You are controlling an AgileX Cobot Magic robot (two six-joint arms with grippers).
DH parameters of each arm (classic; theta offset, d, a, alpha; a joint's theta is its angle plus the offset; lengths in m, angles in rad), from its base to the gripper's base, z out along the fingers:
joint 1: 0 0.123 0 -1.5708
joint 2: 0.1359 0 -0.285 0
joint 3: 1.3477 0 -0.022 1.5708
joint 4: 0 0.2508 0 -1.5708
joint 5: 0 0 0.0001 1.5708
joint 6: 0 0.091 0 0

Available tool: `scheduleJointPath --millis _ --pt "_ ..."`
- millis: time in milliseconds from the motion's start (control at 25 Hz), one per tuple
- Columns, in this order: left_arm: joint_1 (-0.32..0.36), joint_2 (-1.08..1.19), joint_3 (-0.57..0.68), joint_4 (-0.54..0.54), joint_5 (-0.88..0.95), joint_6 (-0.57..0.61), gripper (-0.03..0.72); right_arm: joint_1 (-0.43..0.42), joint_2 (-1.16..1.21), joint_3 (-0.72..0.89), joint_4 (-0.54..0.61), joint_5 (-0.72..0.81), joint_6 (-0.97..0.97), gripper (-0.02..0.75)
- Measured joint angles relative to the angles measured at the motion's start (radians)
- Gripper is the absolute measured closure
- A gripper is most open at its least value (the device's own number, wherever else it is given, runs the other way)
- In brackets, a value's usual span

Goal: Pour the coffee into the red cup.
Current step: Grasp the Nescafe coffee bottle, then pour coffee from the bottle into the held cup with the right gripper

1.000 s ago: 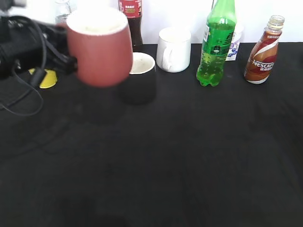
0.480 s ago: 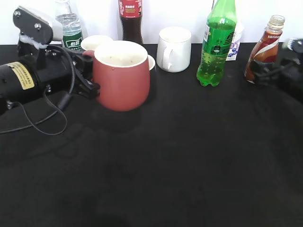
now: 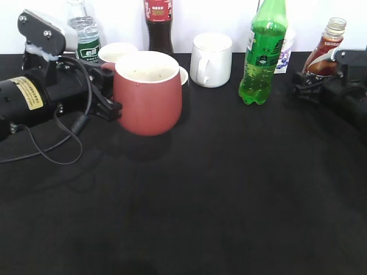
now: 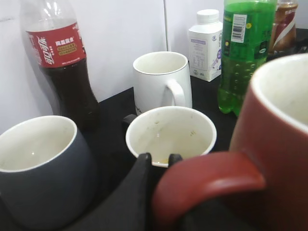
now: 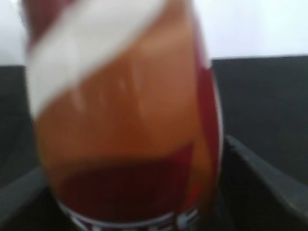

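On a black tabletop (image 3: 200,195), the left hand (image 3: 106,94) grips the handle of the red cup (image 3: 148,91), which is held upright in the air left of centre, empty. Just behind it sit two smaller cups and a cola bottle (image 3: 158,26). At the far right, the right hand (image 3: 312,80) sits around the base of the coffee (image 3: 324,51), a finger on each side; whether it has clenched cannot be told. The bottle appears uncapped. A loose or low grip could let it slip or tip when lifted, spilling coffee early. The green bottle (image 3: 262,51) stands near the path and could be knocked.
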Motion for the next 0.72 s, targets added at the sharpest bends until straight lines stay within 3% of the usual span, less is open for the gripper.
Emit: scheduleJointPath --millis 200,440,520,720 --pt "0.0 0.0 0.0 0.001 0.0 0.0 0.62 0.0 0.047 -0.06 -0.035 -0.004 0.017 0.111" --pt "0.0 0.0 0.0 0.002 0.0 0.0 0.62 0.0 0.075 -0.107 -0.087 -0.007 0.032 0.207" --pt "0.0 0.0 0.0 0.002 0.0 0.0 0.62 0.0 0.075 -0.107 -0.1 -0.009 0.031 0.207" --pt "0.0 0.0 0.0 0.03 0.0 0.0 0.62 0.0 -0.055 0.022 -0.112 -0.029 0.006 0.207"
